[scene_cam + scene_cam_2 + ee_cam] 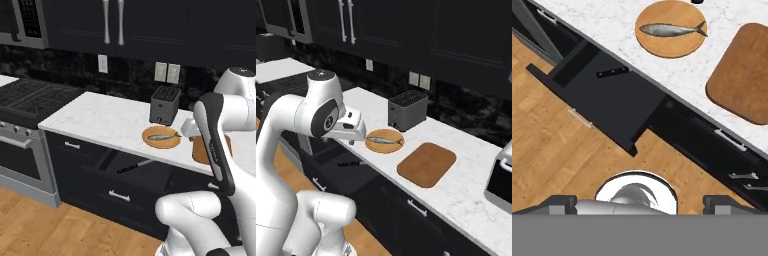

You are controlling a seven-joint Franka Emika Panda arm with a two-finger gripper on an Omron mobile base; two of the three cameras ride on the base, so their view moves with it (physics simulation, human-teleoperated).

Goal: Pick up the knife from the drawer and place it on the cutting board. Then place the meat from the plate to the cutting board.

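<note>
The wide black drawer stands pulled out below the counter, also seen from the left base. The dark-handled knife lies in its back part, close under the counter edge. On the marble counter the round tan plate carries a silvery fish, the meat. The brown cutting board lies bare to the right of it. My gripper hangs open and empty high above the drawer, in front of the counter edge.
A dark toaster stands behind the plate against the wall. A stove borders the counter on the left, and a boxy appliance sits at the far right. Closed narrower drawers sit under the board. Wooden floor lies below.
</note>
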